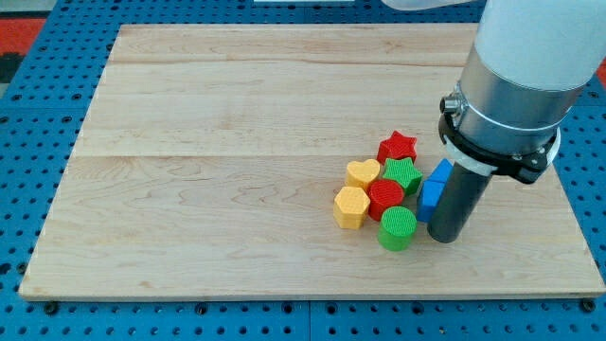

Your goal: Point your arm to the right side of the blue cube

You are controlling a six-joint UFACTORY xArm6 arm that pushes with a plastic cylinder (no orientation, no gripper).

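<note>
Nearest the view's bottom, on the right half of the pale wooden surface (237, 142), our green cylinder (398, 228) stands at the near edge of a tight cluster of small blocks, and just to its right my tip (445, 237) rests on the wood at the end of the dark rod. We carry no jaws on this arm, so nothing here is clenched, released or grasped; the rod simply ends at the wood. Directly to the left of the rod, touching or almost touching it, sits the blue cube (435, 189), partly hidden behind the rod, so its full outline cannot be made out. That puts my tip at the cube's right side and slightly nearer to the viewer than the cube. To the left of the green cylinder lies an orange-yellow hexagonal block (349, 207), with a red cylinder (385, 198) between it and the blue cube. A little farther back, a yellow heart (363, 173) and a green star (403, 175) sit side by side, and farthest of the cluster is a red star (398, 147). Above them the grey and white body of our arm (516, 76) fills the view's upper right, and a blue pegboard (28, 189) frames the wood.
</note>
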